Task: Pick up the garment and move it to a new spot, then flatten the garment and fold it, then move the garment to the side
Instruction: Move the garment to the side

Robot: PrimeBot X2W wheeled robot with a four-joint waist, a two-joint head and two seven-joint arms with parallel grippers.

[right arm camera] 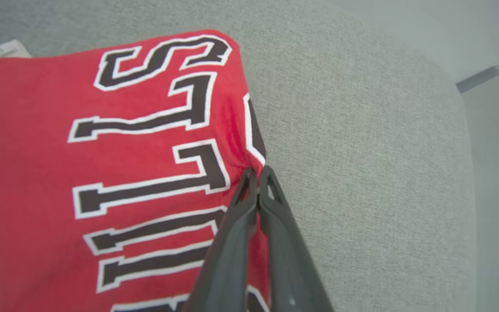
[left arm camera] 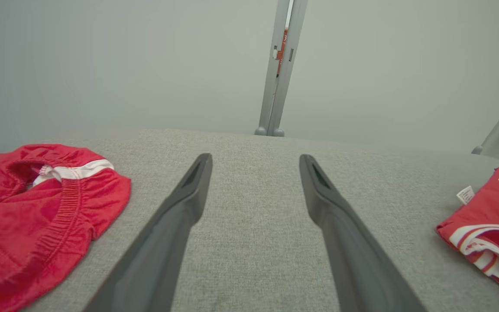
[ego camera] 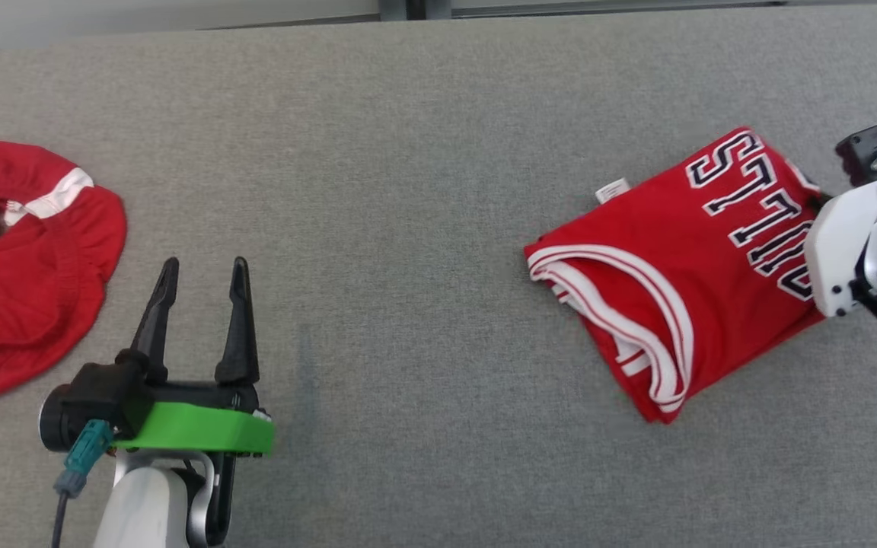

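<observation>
Clamped tight, the fingers of the right gripper (right arm camera: 254,173) pinch the edge of the folded red jersey (right arm camera: 102,143) (black lettering upward), which lies flat at the right side of the grey table (ego camera: 408,190). Well apart, the left gripper (ego camera: 205,265) has its fingers spread, holding nothing, near crumpled red shorts (ego camera: 20,289).

In the head view the red shorts (ego camera: 27,289) run off the left edge, and the right arm's white wrist (ego camera: 838,243) covers part of the lettering on the folded jersey (ego camera: 659,304). The print on its white tag (ego camera: 612,190) is too small to read.
</observation>
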